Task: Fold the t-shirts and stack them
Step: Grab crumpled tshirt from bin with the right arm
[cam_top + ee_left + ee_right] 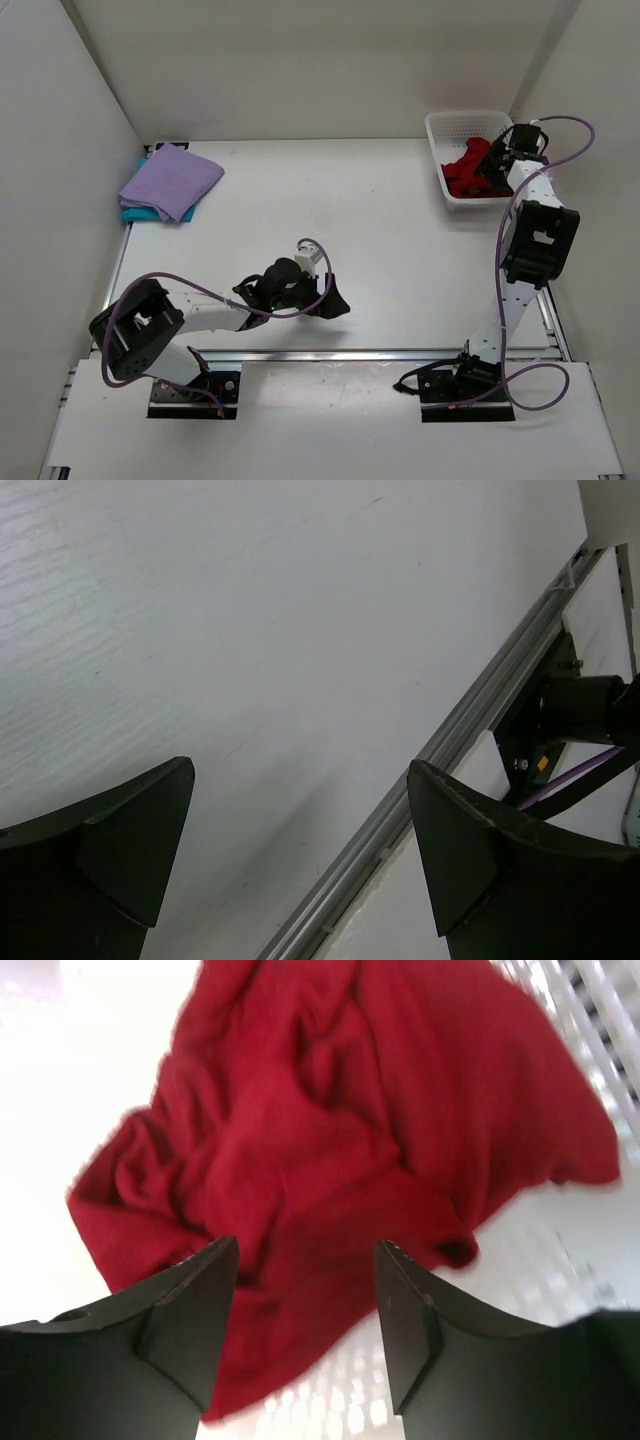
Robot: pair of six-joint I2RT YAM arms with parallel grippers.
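Shirt (pixel 340 1150), dark red, crumpled in basket (pixel 465 114) under parted right jaws

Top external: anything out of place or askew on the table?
The dark red t-shirt lies crumpled and unfolded in the white mesh basket at the far right, with the right gripper open over it. At the far left, the folded lavender t-shirt sits skewed on the teal t-shirt, whose edge pokes out.
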